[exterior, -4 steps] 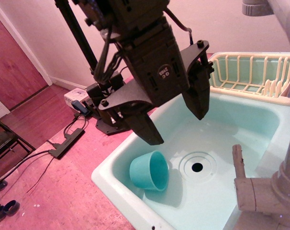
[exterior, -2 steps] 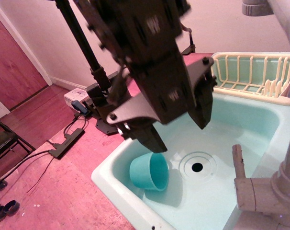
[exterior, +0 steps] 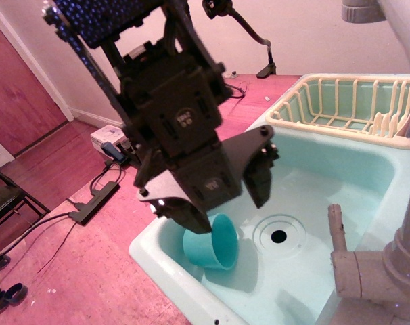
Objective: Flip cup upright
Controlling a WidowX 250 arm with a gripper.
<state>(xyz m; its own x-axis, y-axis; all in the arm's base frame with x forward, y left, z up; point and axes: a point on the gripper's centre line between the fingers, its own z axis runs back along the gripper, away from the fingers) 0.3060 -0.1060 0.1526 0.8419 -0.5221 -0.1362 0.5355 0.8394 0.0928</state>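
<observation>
The teal cup [exterior: 215,245] lies on its side on the floor of the pale mint sink [exterior: 367,176], near the front-left corner, its open mouth facing right toward the drain [exterior: 279,235]. My black gripper [exterior: 226,206] hangs just above the cup with its jaws spread wide. One finger [exterior: 185,217] comes down over the cup's left side and hides part of it. The other finger [exterior: 259,179] is up and to the right of the cup. Nothing is held between them.
A cream dish rack [exterior: 354,105] stands at the back right of the sink. A grey faucet and pipe [exterior: 374,264] rise at the right front. A power strip and cables [exterior: 93,200] lie on the table top to the left.
The gripper has come down and to the left, closer to the cup. Its jaws stay open. The cup has not moved.
</observation>
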